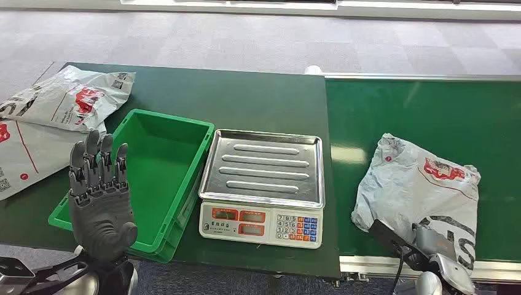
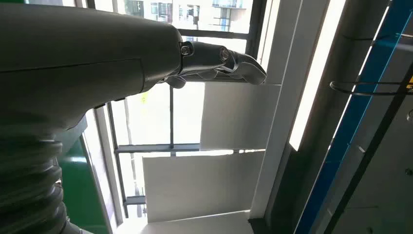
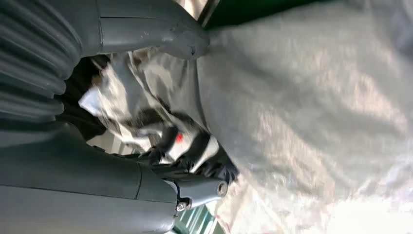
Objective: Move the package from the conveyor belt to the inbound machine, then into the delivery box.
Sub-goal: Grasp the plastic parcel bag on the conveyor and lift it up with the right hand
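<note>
The right hand (image 3: 160, 161) sits at the near edge of the bag (image 1: 424, 190); its fingers (image 3: 195, 151) touch the plastic, but I cannot tell if they grip it. The left hand (image 1: 101, 196) is up, fingers apart, holding nothing. The bag lies on the belt (image 1: 430, 110). This looks like the first step: pick it up. Next it needs a firm grip, then a lift over to the scale (image 1: 264, 166).

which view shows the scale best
The head view: the scale sits whole between the green bin and the conveyor belt, its tray bare. The left wrist view faces windows; the right wrist view is close on the package.
</note>
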You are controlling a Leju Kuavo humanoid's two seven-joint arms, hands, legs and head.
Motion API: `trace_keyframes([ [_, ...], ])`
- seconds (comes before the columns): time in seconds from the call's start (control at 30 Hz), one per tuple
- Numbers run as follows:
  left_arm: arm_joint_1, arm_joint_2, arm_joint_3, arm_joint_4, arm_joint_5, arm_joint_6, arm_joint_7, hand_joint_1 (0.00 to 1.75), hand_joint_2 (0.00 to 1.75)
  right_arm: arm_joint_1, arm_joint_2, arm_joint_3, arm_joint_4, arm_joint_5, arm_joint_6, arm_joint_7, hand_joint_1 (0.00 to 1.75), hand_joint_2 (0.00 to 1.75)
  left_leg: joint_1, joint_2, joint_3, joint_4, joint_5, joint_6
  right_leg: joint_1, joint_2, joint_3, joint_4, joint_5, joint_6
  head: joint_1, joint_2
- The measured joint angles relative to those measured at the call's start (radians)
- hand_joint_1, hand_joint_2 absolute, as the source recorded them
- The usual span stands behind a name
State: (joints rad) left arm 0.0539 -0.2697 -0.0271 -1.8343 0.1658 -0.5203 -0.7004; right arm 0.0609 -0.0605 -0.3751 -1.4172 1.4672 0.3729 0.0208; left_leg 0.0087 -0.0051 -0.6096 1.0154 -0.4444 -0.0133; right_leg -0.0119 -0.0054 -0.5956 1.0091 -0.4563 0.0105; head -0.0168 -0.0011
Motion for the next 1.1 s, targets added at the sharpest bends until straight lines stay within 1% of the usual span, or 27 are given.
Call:
trace_keyframes([
  [0.37,0.005,0.0,0.004,-0.032,-0.001,0.011,0.0,0.0,1.75,0.008,0.01,0.086,-0.08,0.026,-0.021,0.014,1.75,1.75,0.0,0.0,0.0,0.0,0.0,0.0,0.0,0.0,0.0,0.0,0.0,0.0,0.0,0.0],
  [0.83,0.007,0.0,0.009,-0.04,-0.001,0.012,0.0,0.0,1.75,0.01,0.012,0.106,-0.1,0.027,-0.022,0.015,1.75,1.75,0.0,0.0,0.0,0.0,0.0,0.0,0.0,0.0,0.0,0.0,0.0,0.0,0.0,0.0],
  [0.93,0.008,0.0,0.011,-0.042,-0.002,0.012,0.0,0.0,1.75,0.01,0.012,0.113,-0.106,0.037,-0.036,0.018,1.75,1.75,0.0,0.0,0.0,0.0,0.0,0.0,0.0,0.0,0.0,0.0,0.0,0.0,0.0,0.0],
  [1.0,0.009,0.0,0.014,-0.046,-0.002,0.012,0.0,0.0,1.75,0.008,0.012,0.126,-0.12,0.06,-0.07,0.043,1.75,1.75,0.0,0.0,-0.001,0.0,0.0,0.0,0.0,0.0,0.0,0.0,0.0,0.0,0.0,0.0],
  [1.03,0.01,0.0,0.015,-0.05,-0.002,0.012,0.0,0.0,1.75,0.004,0.012,0.136,-0.129,0.074,-0.097,0.073,1.75,1.75,0.0,0.0,-0.001,0.0,0.0,0.0,0.0,0.0,0.0,0.0,0.0,0.0,0.0,0.0],
  [1.1,0.012,-0.001,0.018,-0.057,-0.001,0.013,0.0,0.0,1.75,-0.014,0.0,0.165,-0.15,0.094,-0.174,0.176,1.75,1.75,0.0,0.0,-0.001,0.0,0.0,0.0,0.0,0.0,0.0,0.0,0.0,0.0,0.0,0.0],
])
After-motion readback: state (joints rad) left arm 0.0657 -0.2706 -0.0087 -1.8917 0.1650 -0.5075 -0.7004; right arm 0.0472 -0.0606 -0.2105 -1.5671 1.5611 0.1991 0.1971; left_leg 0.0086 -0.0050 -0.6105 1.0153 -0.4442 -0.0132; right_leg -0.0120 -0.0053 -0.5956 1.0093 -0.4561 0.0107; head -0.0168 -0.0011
